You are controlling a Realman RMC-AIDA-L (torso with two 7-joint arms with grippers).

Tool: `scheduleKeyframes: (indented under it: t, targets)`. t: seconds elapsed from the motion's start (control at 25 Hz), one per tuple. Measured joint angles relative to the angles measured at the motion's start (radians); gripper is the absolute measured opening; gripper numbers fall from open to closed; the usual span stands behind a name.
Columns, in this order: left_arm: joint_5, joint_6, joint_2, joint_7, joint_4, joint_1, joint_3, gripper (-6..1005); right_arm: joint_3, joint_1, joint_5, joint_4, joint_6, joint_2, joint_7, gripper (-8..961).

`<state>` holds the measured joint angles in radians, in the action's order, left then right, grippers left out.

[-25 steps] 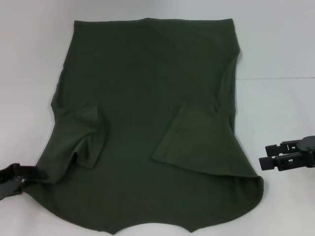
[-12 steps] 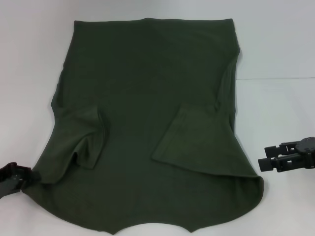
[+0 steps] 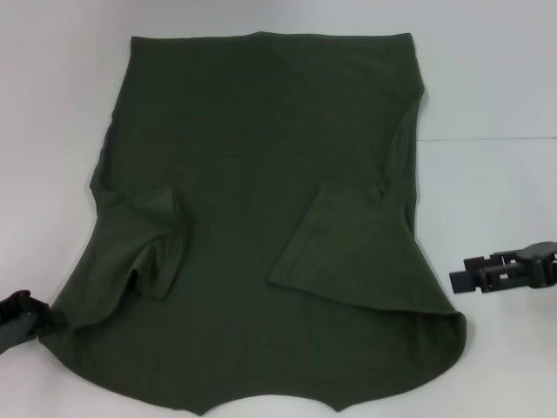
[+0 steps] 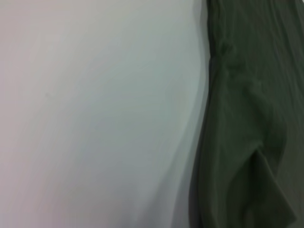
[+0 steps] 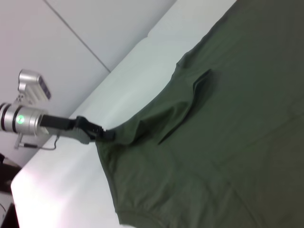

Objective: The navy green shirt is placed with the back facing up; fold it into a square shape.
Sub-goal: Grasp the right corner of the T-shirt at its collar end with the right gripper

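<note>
White tabletop [image 3: 487, 70], navy green shirt [image 3: 261, 218] spread flat across it, plain side up, both sleeves folded inward. Left gripper [image 3: 39, 315] sits at the shirt's near-left edge; the right-wrist view shows it pinching a raised bit of fabric there. Right gripper [image 3: 463, 280] hovers just off the shirt's near-right edge, jaws open. Fabric looks soft, light and floppy, so probably best grabbed at corners or hem. No readable print or labels.

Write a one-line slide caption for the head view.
Navy green shirt spread plain side up, sleeves folded inward; left gripper at its near-left edge, right gripper hovering off its right edge.
</note>
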<state>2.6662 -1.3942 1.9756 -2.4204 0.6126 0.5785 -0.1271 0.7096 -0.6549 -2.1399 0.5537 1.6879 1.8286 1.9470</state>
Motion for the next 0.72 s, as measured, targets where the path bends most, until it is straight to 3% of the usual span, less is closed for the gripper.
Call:
scheduleKeyframes:
  t: [0.28,0.72]
  targets:
    - [-0.005,-0.009,-0.002,0.002,-0.002,0.010,0.000,3,0.004,-0.041,-0.018,0.003,-0.051,-0.003,0.215,925]
    - [-0.006,0.003,-0.009,0.007,-0.007,0.037,-0.020,6,0.013,-0.113,-0.232,-0.023,-0.161,0.001,0.477,924]
